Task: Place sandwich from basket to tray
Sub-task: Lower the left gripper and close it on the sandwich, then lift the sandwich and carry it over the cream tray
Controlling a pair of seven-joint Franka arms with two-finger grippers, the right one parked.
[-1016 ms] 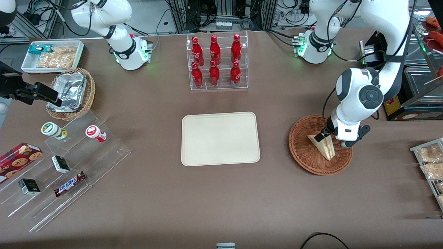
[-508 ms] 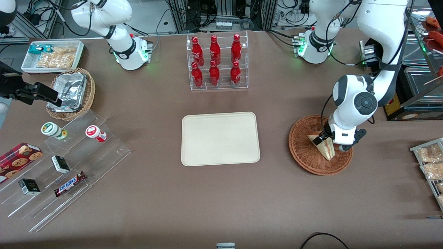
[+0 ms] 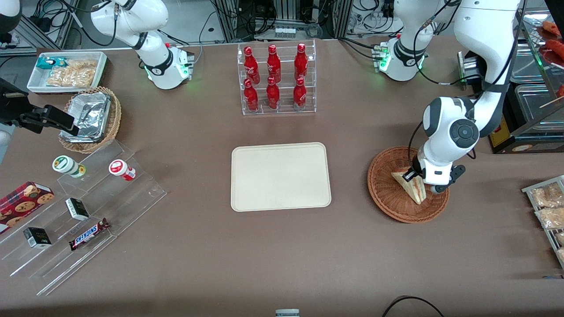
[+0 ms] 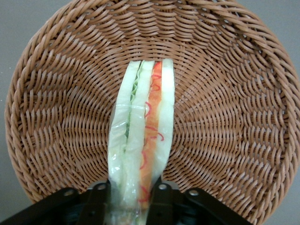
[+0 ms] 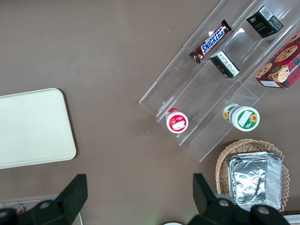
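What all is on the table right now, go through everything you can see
sandwich: 1, white with red and green filling, in the basket
basket: 1, reddish-brown wicker, toward the working arm's end
tray: 1, cream, mid-table
bottles: 6, red, in a clear rack farther from the camera than the tray
foil container: 1, silver, in a lighter basket
Snickers bar: 1, on clear steps
cookie box: 1, red
gripper: 1, black fingers either side of the sandwich
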